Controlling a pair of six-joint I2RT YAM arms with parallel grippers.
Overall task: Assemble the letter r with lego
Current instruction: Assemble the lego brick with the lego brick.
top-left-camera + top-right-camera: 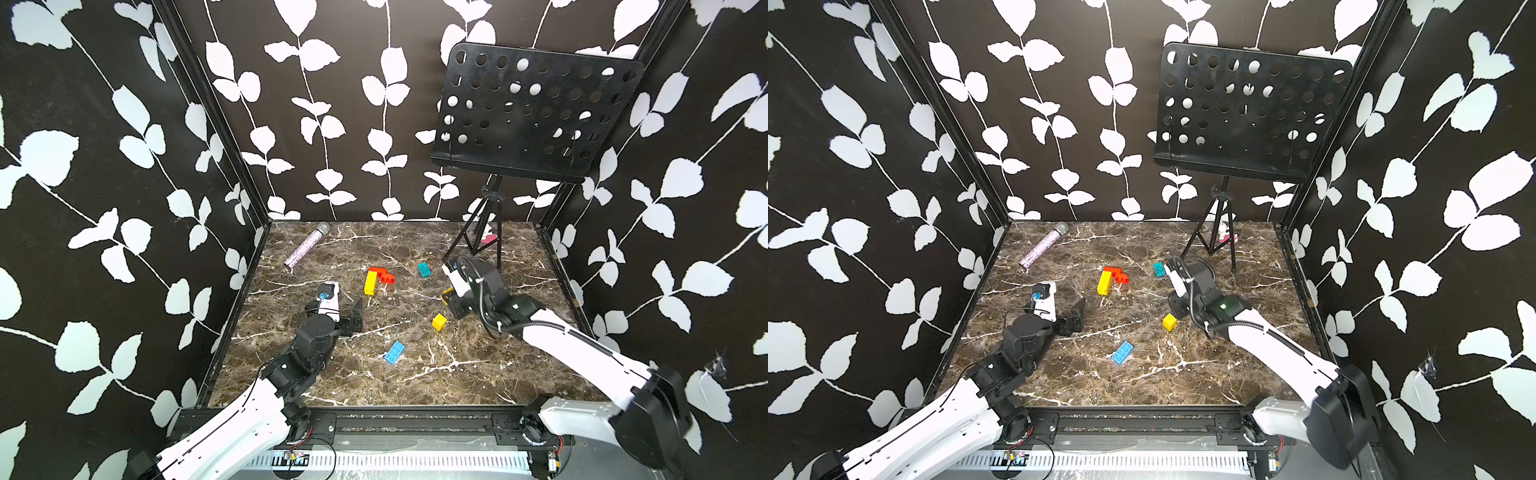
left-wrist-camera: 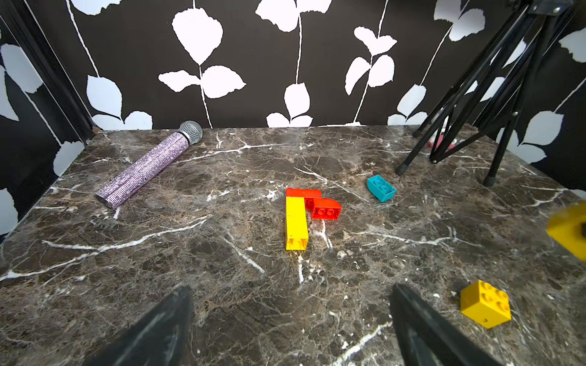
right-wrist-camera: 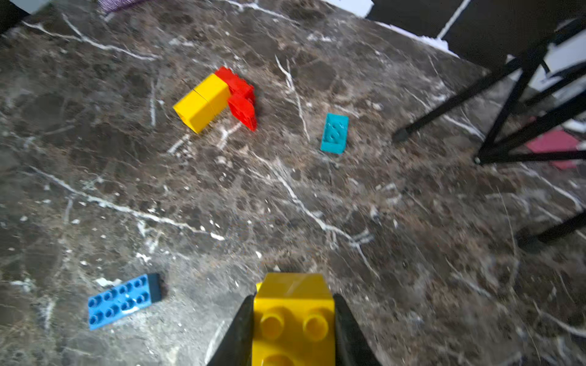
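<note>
Two yellow bricks (image 1: 370, 283) in a row, joined to two red-orange bricks (image 1: 383, 274), lie flat mid-table, also seen in the left wrist view (image 2: 296, 221). My right gripper (image 3: 293, 298) is shut on a yellow brick (image 3: 293, 313), lifted right of the assembly in a top view (image 1: 448, 296). A teal brick (image 1: 424, 269) lies behind it. A loose yellow brick (image 1: 439, 322) and a blue brick (image 1: 395, 352) lie nearer the front. My left gripper (image 2: 290, 290) stands open and empty, high over bare marble left of the assembly (image 1: 355, 313).
A glittery purple microphone (image 1: 305, 249) lies at the back left. A black music stand (image 1: 536, 112) on tripod legs (image 1: 478, 237) occupies the back right, with a pink object (image 1: 490, 239) behind the legs. Patterned walls close three sides.
</note>
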